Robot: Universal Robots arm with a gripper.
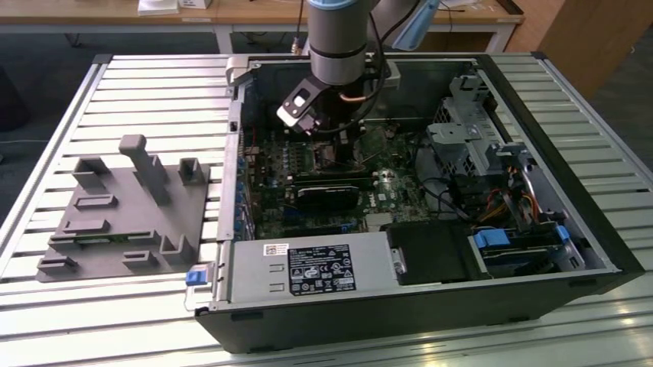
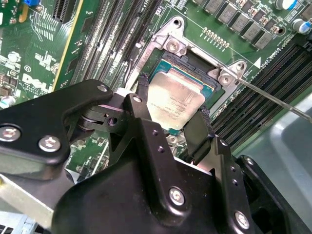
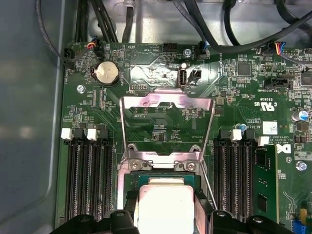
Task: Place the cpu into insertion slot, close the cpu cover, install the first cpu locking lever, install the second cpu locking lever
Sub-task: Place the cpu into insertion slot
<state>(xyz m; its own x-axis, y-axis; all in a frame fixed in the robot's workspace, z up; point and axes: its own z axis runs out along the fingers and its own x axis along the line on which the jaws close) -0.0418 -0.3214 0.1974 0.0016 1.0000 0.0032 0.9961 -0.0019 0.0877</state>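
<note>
Exterior view: arm down inside one open computer case, lying on the slatted counter toward its edge at the exterior view's right; one grey fixture beside the case.

Second wrist view: two fingers set narrow, pressed against opposite edges of one cpu. Cpu flat, metal top up, edges square with the insertion slot around it. One thin lever angled off a slot corner.

First wrist view: one cpu cover standing raised past the slot's far edge, window open.
</note>
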